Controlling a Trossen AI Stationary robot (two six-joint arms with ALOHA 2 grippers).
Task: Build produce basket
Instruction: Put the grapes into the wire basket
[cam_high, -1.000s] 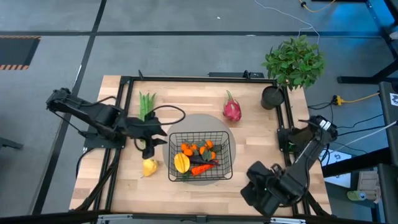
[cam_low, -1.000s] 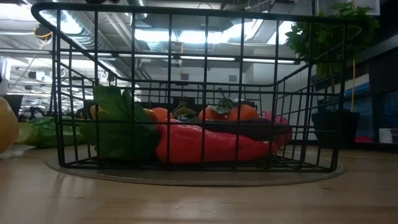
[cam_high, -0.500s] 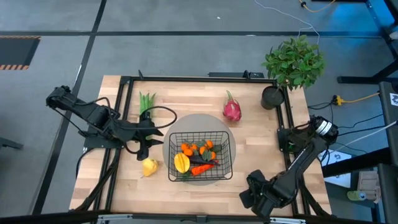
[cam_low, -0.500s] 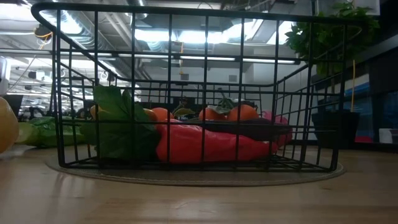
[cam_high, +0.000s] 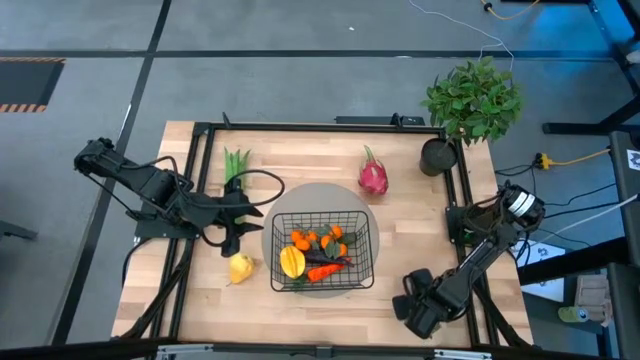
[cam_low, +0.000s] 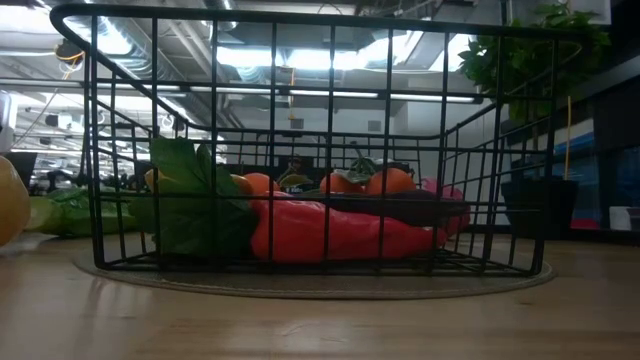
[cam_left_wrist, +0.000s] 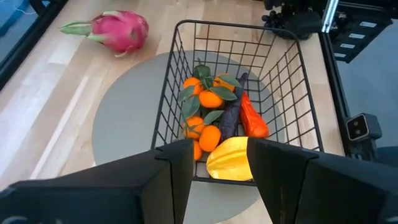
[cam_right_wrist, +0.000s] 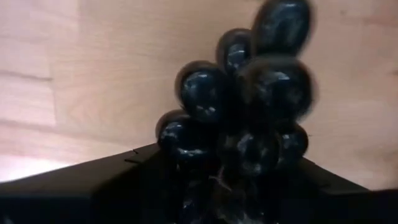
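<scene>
The right gripper (cam_high: 420, 312) is open around the grapes (cam_right_wrist: 249, 118) near the table's front corner, needing to carry them to the basket (cam_high: 322, 250), while the left gripper (cam_high: 235, 222) is waiting open over the table's left side.

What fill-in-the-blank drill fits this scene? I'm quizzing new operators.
1. The right end effector is down around the ____.
2. The dragon fruit lies ____ the basket.
3. The red pepper lies ____ the basket.
4. The left end effector is ____.

Missing: grapes; outside; inside; open
</scene>
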